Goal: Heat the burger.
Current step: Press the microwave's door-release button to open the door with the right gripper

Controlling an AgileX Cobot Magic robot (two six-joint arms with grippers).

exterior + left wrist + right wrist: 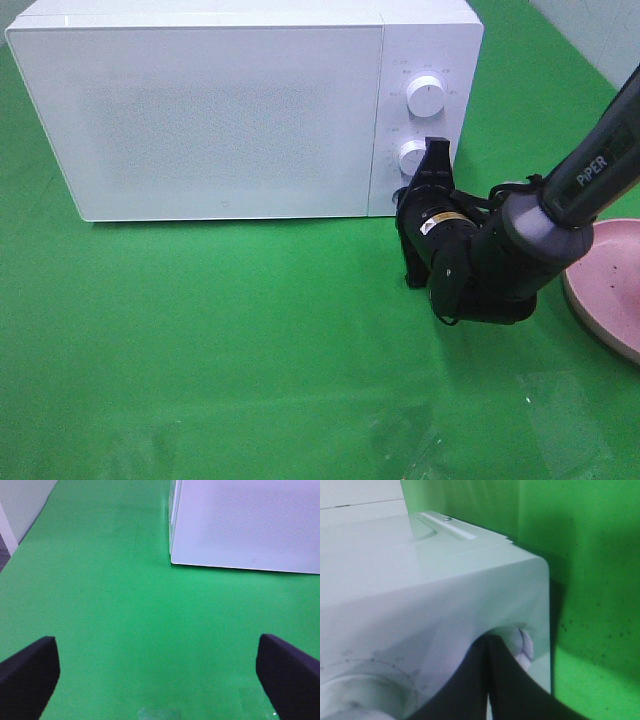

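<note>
beside the microwave's [230,110] lower knob [411,156], the right fingers [515,690] sit closed.

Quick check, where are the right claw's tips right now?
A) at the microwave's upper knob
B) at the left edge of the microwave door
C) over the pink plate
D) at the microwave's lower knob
D: the right claw, shut, has its tips at the lower knob of the microwave, below the upper knob and away from the pink plate.

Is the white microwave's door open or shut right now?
Shut: the white box-shaped microwave's door lies flush with its control panel, no gap visible.
</note>
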